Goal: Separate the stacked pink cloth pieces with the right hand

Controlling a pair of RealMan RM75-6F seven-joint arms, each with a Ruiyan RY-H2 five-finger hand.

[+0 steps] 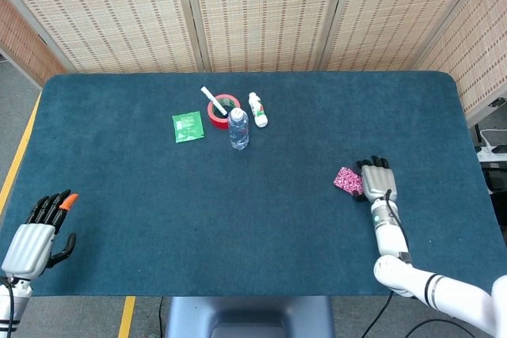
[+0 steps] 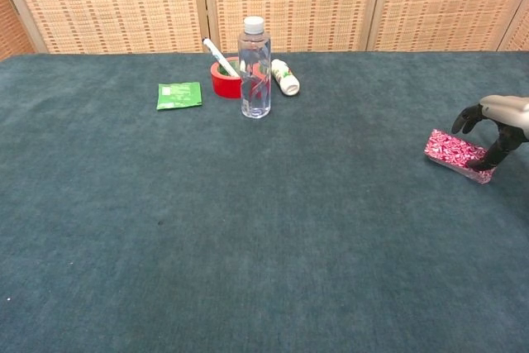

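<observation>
The stacked pink patterned cloth pieces (image 1: 347, 180) (image 2: 451, 151) lie flat on the blue table at the right. My right hand (image 1: 377, 180) (image 2: 501, 118) arches over the stack's right end with its fingers spread. One dark finger hangs above the far edge, and the thumb (image 2: 497, 153) touches the near right corner. Nothing is lifted off the table. My left hand (image 1: 36, 237) hovers over the table's near left corner with fingers apart and nothing in it; the chest view does not show it.
At the back middle stand a clear water bottle (image 1: 238, 127) (image 2: 254, 67), a red tape roll (image 1: 221, 112) (image 2: 226, 78) with a white pen, a small white bottle (image 1: 257, 109) (image 2: 285, 77) lying down, and a green packet (image 1: 188, 126) (image 2: 179, 94). Wicker screens back the table.
</observation>
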